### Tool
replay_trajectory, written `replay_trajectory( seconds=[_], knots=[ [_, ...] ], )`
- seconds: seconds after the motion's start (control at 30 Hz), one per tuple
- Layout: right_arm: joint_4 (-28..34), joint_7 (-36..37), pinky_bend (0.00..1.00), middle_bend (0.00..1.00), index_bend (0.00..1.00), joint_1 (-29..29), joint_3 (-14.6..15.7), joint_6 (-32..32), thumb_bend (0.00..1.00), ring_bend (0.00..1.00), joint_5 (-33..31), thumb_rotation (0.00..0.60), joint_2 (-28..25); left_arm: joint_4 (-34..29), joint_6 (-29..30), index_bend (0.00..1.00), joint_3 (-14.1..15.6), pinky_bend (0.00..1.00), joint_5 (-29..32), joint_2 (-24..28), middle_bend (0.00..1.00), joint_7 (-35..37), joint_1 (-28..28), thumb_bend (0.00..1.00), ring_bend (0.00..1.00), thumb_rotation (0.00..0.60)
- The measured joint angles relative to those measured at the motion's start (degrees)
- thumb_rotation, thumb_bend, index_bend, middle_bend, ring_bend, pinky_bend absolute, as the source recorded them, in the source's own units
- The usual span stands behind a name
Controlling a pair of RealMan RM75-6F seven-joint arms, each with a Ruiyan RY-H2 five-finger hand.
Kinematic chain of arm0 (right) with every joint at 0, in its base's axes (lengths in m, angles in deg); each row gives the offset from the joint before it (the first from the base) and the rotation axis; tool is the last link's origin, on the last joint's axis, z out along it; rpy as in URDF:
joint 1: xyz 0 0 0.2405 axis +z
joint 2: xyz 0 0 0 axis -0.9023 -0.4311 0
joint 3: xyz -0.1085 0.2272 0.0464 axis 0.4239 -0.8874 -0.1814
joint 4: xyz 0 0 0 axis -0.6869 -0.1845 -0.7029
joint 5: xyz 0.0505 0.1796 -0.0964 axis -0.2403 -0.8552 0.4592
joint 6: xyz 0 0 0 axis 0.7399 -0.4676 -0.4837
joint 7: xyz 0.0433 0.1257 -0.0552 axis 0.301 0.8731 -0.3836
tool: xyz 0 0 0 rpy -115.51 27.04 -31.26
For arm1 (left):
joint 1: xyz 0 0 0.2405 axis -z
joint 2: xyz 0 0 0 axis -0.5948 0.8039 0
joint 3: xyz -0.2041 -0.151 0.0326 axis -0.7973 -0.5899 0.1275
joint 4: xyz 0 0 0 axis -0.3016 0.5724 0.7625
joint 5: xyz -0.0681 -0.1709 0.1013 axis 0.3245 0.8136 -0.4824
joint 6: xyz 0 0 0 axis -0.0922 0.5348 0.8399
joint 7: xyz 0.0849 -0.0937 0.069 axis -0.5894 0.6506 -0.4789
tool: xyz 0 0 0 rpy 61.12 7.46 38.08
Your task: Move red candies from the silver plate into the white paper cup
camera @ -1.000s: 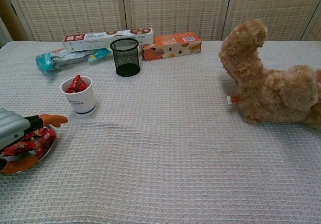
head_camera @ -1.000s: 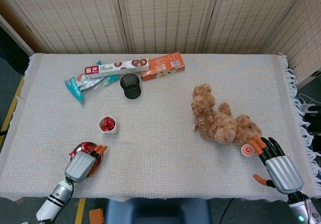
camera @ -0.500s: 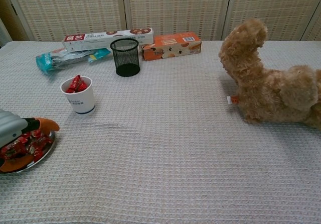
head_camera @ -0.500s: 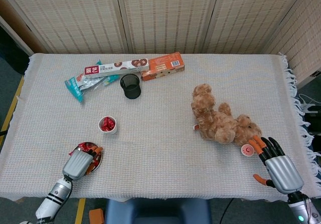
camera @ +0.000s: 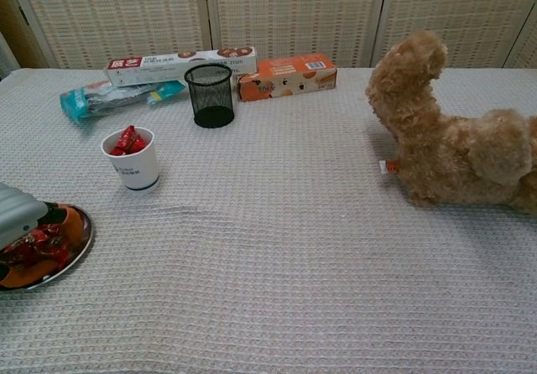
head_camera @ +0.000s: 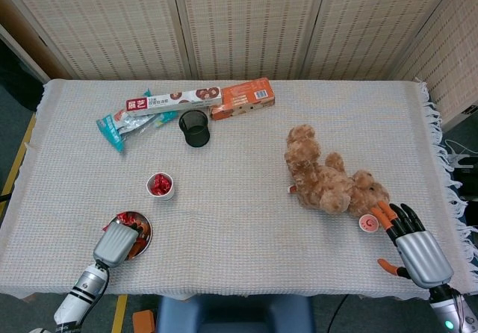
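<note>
The silver plate (head_camera: 142,227) sits near the table's front-left corner, with red candies (camera: 33,244) heaped in it. The left hand (head_camera: 116,244) lies over the plate's near side, its grey back up and its orange-tipped fingers (camera: 69,223) curled down among the candies; whether they have hold of one cannot be told from either view. Its forearm runs back off the front edge of the table (head_camera: 246,228).

The white paper cup (head_camera: 161,187) stands upright a little further in from the plate, apart from it, with red candies showing above its rim.

The right hand (head_camera: 409,242) hovers near the front-right corner, palm down, fingers spread and holding nothing. Its fingertips appear just beside a small round pink-and-white object (head_camera: 367,223), which sits against the brown teddy bear (head_camera: 325,180) lying on its side.
</note>
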Motion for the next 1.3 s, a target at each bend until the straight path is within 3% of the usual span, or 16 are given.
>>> replay_trajectory(
  seconds=[0.7, 1.3],
  knots=[
    [0.08, 0.85, 0.0, 0.0, 0.0, 0.29, 0.35, -0.49, 0.06, 0.0, 0.36, 0.6, -0.41, 1.17, 2.02, 0.62, -0.86, 1.0, -0.7, -0.72, 0.65, -0.03, -0.53, 0.42, 0.9, 0.6],
    [0.09, 0.82, 0.0, 0.0, 0.0, 0.35, 0.3, -0.54, 0.06, 0.0, 0.22, 0.6, -0.38, -2.65, 4.26, 0.63, -2.15, 1.0, -1.86, 1.67, 0.66, -1.49, -0.16, 0.41, 0.9, 0.6]
  ],
)
